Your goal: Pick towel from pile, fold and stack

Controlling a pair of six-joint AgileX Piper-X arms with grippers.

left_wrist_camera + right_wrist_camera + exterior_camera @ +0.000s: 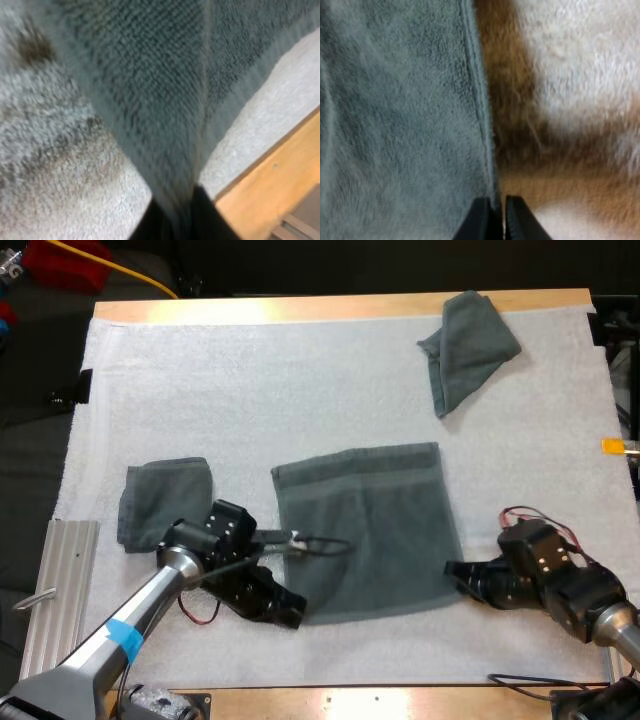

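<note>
**Clerk:** Nearest entry?

**Keeper:** Left tool [293,616], at the near left corner of the spread towel [370,530]. Its fingers are clamped on a pinch of cloth, which is drawn up in a ridge from between them.

**Clerk:** And the rest, by size?

**Keeper:**
- Counter [300,308]: wood, one.
- Mat [250,390]: white, covering most of the counter.
- Spread towel: dark grey-green, its near corners lifted off the mat, at the mat's centre, towards the near side.
- Crumpled towel [468,345]: at the mat's far right corner, well apart from the others.
- Folded towel [165,500]: at the left, near the spread one but not touching it.
- Metal rail [60,590]: ribbed, just off the mat's near left edge.
- Right tool [450,568]: at the spread towel's near right corner, fingers closed on the hem.

**Clerk:** Anything in the way?

**Keeper:** The left arm's wrist overlaps the folded towel's near right corner. Each tool hides the corner it grips.
</note>
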